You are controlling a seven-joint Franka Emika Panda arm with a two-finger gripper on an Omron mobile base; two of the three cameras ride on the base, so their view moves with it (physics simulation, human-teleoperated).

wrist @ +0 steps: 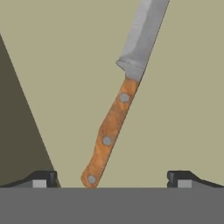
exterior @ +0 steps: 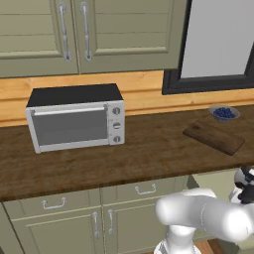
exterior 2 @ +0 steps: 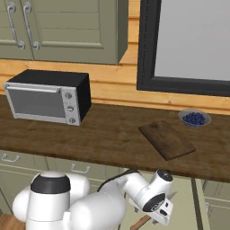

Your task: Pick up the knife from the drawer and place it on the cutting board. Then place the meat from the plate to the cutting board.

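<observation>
While I look down through the hand view, the knife (wrist: 121, 103) lies flat on the pale olive floor of the drawer (wrist: 61, 78): a pale silver blade running toward the top of the frame, and a tan-brown wooden handle with three grey rivets pointing back at me. The tool (wrist: 112, 178) stands wide open with nothing in it, one dark tip on each side of the handle's butt end, neither touching it. A darker drawer wall slants along the left of that view.

From the right base view I see what the hand camera cannot: the tool (exterior 2: 157, 211) reaches down into the open drawer (exterior 2: 188, 197) below the tabletop (exterior 2: 108, 134), and a bit of brown handle shows just beneath it. The dark-brown cutting board (exterior 2: 167, 139) lies bare on the tabletop, with a small grey bowl of blue berries (exterior 2: 194, 118) just behind it and a toaster oven (exterior 2: 47, 96) well to the left.

The left base view gives me the cutting board (exterior: 214, 136) and the toaster oven (exterior: 74, 119) from the other side.
</observation>
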